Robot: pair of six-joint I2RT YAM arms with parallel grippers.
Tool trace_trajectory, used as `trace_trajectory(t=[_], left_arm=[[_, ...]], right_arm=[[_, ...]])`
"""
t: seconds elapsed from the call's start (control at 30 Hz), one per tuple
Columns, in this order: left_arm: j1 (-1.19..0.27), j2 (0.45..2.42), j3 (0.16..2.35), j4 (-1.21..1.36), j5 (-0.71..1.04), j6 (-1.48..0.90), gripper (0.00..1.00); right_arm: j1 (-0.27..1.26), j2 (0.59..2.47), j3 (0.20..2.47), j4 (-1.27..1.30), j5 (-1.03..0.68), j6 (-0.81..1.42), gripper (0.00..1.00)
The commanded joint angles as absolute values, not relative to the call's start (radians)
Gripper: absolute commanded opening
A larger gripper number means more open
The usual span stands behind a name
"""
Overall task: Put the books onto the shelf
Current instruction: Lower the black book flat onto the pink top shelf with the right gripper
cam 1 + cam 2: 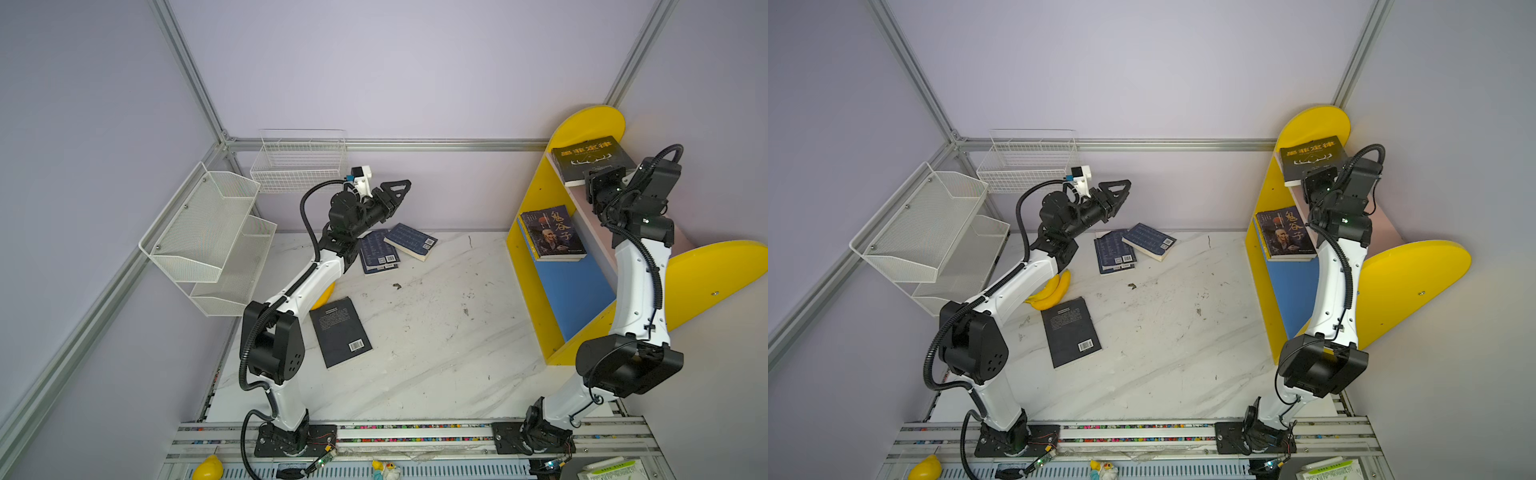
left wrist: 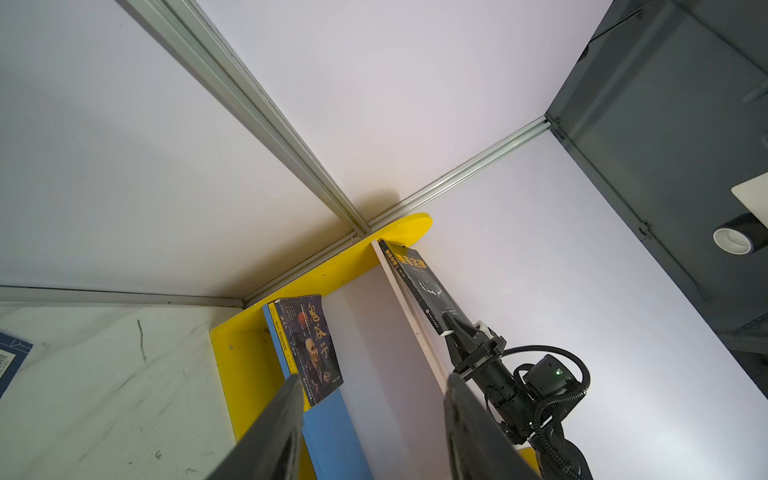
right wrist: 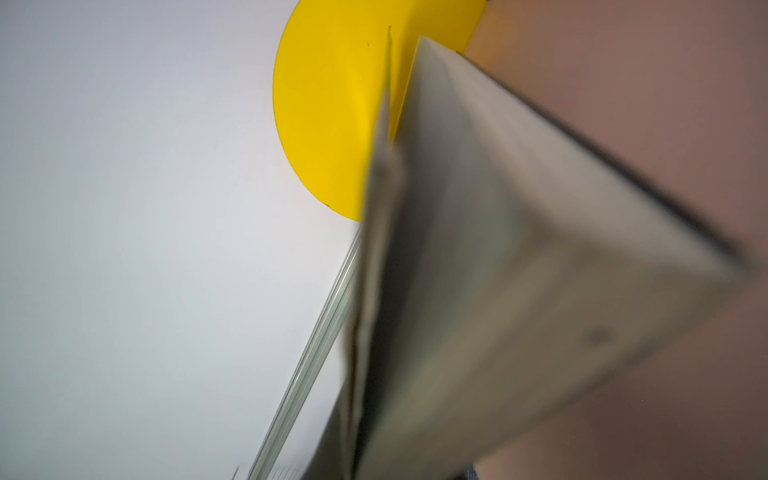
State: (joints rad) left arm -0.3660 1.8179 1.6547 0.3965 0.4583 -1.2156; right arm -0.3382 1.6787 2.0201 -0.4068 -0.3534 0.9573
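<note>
White mesh formed the tiered rack (image 1: 208, 237) at the far left, with a wire basket (image 1: 299, 162) just behind it against the wall. Next came the left gripper (image 1: 397, 189), raised above the marble tabletop (image 1: 436, 353). Its fingers (image 2: 274, 432) were apart and nothing was between them. Under that arm lay a bunch of bananas (image 1: 1050, 291). Just beside them a dark book (image 1: 340, 332) rested flat on the tabletop, barcode side up. Farther back lay the left navy book (image 1: 378, 251), with the right navy book (image 1: 411, 241) lying partly over its corner.

Toward the right stood the shelf (image 1: 528, 266). On its blue lower board (image 1: 573, 286) a book with a white title (image 1: 550, 232) lay face up, close to the far yellow side panel. A yellow spine (image 2: 280, 336) showed beneath it. Above that, the right gripper (image 2: 461, 326) was clamped on the near edge of a black book (image 1: 590, 160) with an orange title. That book was over the pink upper board (image 3: 623, 104), its far end by the rounded yellow panel. Whether it touched the board could not be told. In the right wrist view its blurred page block filled about a quarter of the frame.
</note>
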Motion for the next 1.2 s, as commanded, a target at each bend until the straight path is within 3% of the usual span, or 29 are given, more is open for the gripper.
trace_trajectory(t=[0.0, 0.17, 0.27, 0.3, 0.6, 0.87, 1.17], left_arm=[[-0.357, 1.810, 1.620, 0.454, 0.470, -1.225, 0.54], [-0.356, 1.810, 1.610, 0.461, 0.466, -1.230, 0.55], [-0.356, 1.807, 1.600, 0.468, 0.463, -1.235, 0.56], [-0.356, 1.807, 1.599, 0.469, 0.463, -1.236, 0.56], [-0.356, 1.816, 1.594, 0.486, 0.463, -1.254, 0.58], [-0.356, 1.819, 1.583, 0.501, 0.463, -1.268, 0.59], [-0.356, 1.825, 1.580, 0.511, 0.469, -1.279, 0.59]], right_arm=[[-0.351, 1.691, 2.072, -0.337, -0.342, 0.960, 0.16], [-0.357, 1.717, 2.079, -0.339, -0.364, 0.950, 0.27], [-0.367, 1.732, 2.098, -0.361, -0.377, 0.934, 0.49], [-0.370, 1.728, 2.099, -0.369, -0.361, 0.930, 0.52], [-0.371, 1.668, 2.084, -0.436, -0.149, 0.909, 0.62], [-0.371, 1.632, 2.012, -0.430, -0.126, 0.926, 0.58], [-0.372, 1.605, 1.921, -0.343, -0.209, 0.976, 0.22]])
